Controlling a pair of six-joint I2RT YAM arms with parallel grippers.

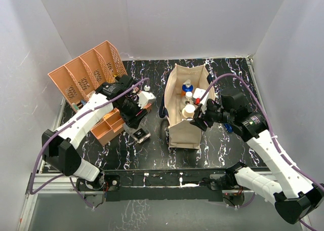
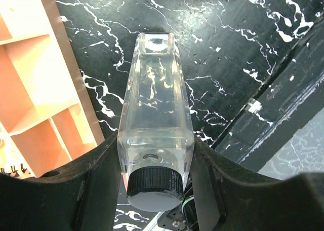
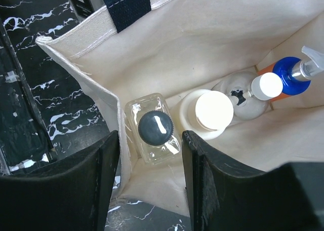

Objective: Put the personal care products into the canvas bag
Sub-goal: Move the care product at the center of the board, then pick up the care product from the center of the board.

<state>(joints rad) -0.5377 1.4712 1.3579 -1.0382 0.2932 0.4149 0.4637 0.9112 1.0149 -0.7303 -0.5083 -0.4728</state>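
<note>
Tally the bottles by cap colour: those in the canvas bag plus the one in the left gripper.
dark-capped bottle: 2
white-capped bottle: 2
blue-topped bottle: 1
Total: 5

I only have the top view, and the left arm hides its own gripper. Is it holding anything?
Observer: Yes. The left gripper is shut on a clear bottle, near its dark cap.
Operator: And the right one, at the bag?
Observer: The right gripper is open over the bag. A second clear bottle stands inside, below it, not gripped.
Operator: Is the left bottle touching the tray?
Observer: No. A strip of table shows between it and the tray.
</note>
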